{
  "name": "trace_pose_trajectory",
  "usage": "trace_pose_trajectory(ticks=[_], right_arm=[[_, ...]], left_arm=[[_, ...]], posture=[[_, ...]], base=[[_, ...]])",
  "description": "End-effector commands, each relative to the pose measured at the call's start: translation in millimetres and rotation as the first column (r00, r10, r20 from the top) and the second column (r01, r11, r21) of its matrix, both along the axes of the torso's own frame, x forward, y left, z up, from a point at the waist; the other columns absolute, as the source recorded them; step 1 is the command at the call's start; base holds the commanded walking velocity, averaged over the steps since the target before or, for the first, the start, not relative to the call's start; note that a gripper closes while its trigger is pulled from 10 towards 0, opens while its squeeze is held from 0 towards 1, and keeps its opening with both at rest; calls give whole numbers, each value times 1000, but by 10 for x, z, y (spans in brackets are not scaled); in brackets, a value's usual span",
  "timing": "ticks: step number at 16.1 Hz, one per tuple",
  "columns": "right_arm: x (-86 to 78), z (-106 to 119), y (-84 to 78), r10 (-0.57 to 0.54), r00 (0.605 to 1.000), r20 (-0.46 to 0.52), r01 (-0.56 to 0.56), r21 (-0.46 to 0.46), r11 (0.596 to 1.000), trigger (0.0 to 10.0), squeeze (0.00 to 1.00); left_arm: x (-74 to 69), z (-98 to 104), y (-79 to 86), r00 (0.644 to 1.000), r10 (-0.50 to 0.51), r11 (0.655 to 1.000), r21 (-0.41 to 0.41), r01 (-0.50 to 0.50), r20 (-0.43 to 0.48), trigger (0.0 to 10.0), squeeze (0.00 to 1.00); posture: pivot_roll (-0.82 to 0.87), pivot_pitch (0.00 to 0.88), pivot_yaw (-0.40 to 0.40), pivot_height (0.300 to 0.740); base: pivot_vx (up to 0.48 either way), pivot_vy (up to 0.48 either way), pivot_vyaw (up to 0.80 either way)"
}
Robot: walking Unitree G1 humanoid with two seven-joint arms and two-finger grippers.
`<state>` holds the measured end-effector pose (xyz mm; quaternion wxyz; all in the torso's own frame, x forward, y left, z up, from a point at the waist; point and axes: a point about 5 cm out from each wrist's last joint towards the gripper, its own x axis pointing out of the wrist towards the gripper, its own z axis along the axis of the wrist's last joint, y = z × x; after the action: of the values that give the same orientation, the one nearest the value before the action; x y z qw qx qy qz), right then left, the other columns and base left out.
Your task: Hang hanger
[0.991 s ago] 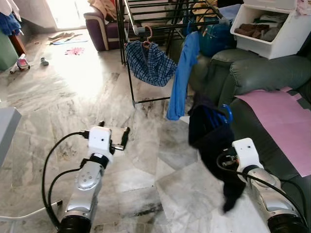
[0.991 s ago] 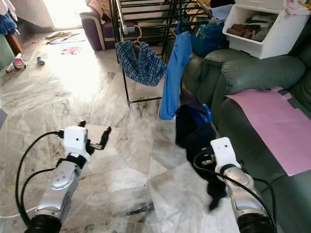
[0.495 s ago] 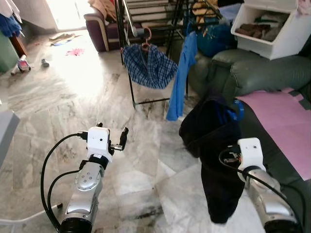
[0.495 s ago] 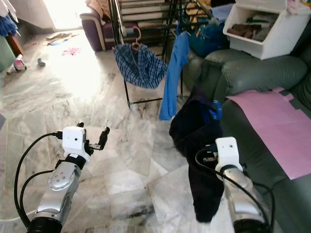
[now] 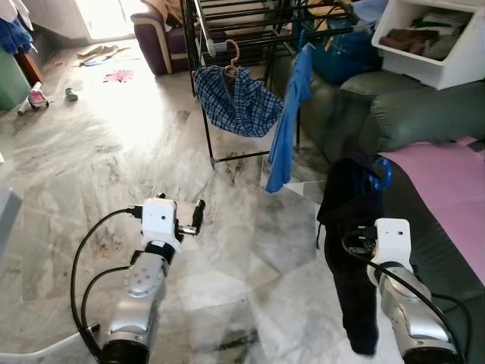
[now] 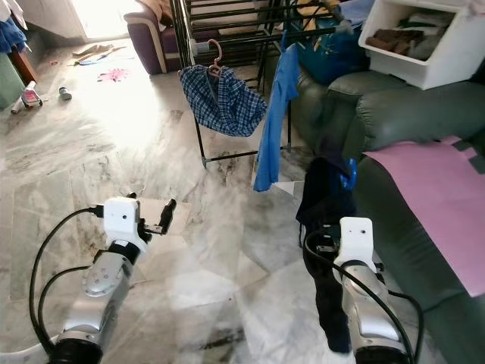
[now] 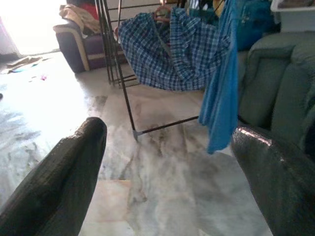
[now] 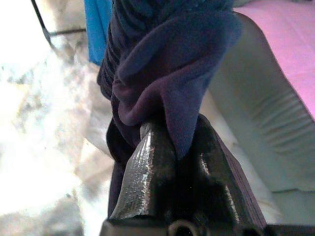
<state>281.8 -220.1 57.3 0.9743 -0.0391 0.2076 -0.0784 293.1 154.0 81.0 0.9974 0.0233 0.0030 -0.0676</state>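
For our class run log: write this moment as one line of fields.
right gripper: shut on dark garment with blue hanger | left gripper: open, empty | drying rack: ahead

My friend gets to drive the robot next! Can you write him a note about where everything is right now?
Right pincer: shut on the dark garment, which hangs from a blue hanger beside the green sofa.
Left pincer: open, empty, held over the marble floor.
Drying rack: ahead, already carrying a checked shirt and a blue shirt.
Done: garment picked up.
Left: walk to the rack and hook the hanger on a bar.
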Motion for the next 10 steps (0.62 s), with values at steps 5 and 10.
trace_pose_trajectory(ticks=[5, 10], right_arm=[[27, 72, -86, -30, 1000, 3, 30, -22, 999, 10000, 0], [84, 100, -65, 5, 1000, 0, -5, -37, 999, 10000, 0]], left_arm=[[52, 67, -70, 1000, -4, 1000, -12, 4, 13, 10000, 0], [73, 68, -76, 1000, 18, 1000, 5, -18, 7, 10000, 0]], posture=[[-16, 23, 18, 740], [-15, 21, 5, 740]], base=[[421, 0, -443], [420, 0, 0]])
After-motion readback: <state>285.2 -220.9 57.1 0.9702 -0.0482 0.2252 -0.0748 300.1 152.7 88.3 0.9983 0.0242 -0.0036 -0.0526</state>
